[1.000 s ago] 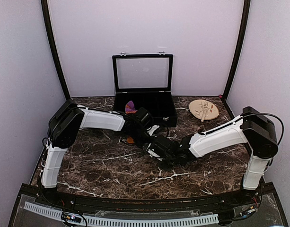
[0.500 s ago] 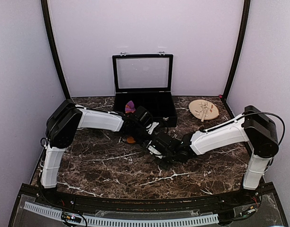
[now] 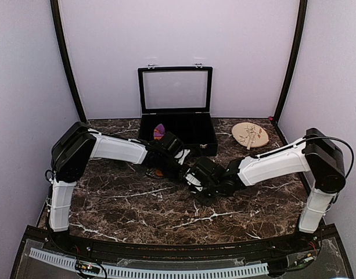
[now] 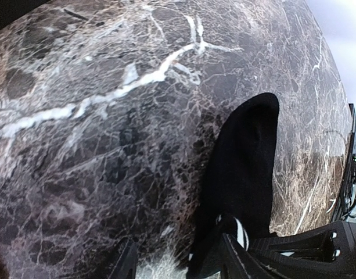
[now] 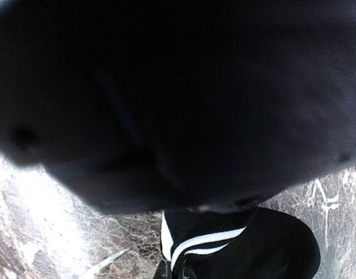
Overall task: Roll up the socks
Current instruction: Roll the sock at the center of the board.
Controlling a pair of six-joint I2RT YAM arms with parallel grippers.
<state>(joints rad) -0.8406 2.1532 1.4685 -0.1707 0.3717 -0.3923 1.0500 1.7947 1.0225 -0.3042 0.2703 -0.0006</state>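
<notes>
The black sock [image 4: 247, 163] with white stripes lies flat on the marble, reaching away from my left gripper [image 4: 178, 264]. That gripper is open, its right finger [image 4: 238, 258] against the sock's striped cuff. My right gripper [image 5: 175, 273] is shut on the same cuff [image 5: 207, 241], under a large dark blur that fills the upper part of the right wrist view. From above, the left gripper [image 3: 176, 156] and the right gripper [image 3: 193, 174] meet mid-table. A purple-red sock [image 3: 159, 131] shows in the box and an orange bit [image 3: 159, 172] below my left arm.
A black box [image 3: 208, 145] with its glass lid raised stands at the back centre. A round wooden plate [image 3: 250, 135] lies at the back right. Purple walls close in the marble table [image 3: 125, 203] on three sides.
My left gripper has opened and let go of the black sock. Both grippers have risen slightly; the right gripper stays shut.
</notes>
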